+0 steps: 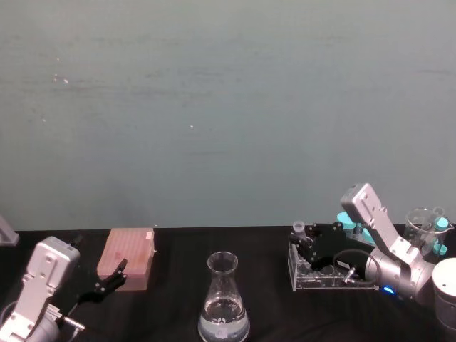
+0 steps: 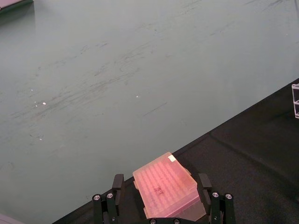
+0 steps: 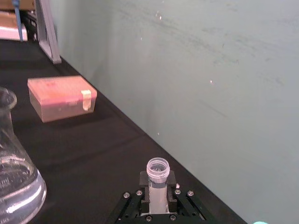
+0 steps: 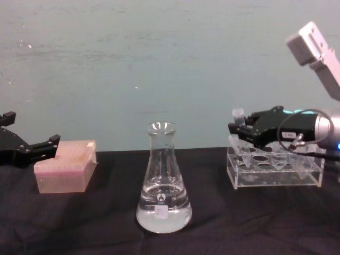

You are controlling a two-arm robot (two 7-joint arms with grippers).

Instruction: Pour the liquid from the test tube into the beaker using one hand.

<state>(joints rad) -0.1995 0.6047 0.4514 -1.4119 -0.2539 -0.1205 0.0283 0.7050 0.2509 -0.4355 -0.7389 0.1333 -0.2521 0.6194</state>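
Beaker [image 4: 162,175], centre of table's [image 4: 265,228] front edge, holds clear liquid [image 4: 162,217]. Right gripper [image 4: 240,127] clamps test tube [image 4: 238,113] above rack [image 4: 276,172]; contents indiscernible. Left gripper [image 1: 112,276] spread, empty.

A laboratory setup: a glass beaker [image 4: 163,180], an acrylic tube rack [image 4: 276,175] and a pink tip box [image 4: 65,169] stand on a black surface [image 4: 95,223].

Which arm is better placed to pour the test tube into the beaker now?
Right. The right gripper is shut on the upright test tube at the rack, with the beaker to its left. The left gripper is open by the pink box, holding nothing.
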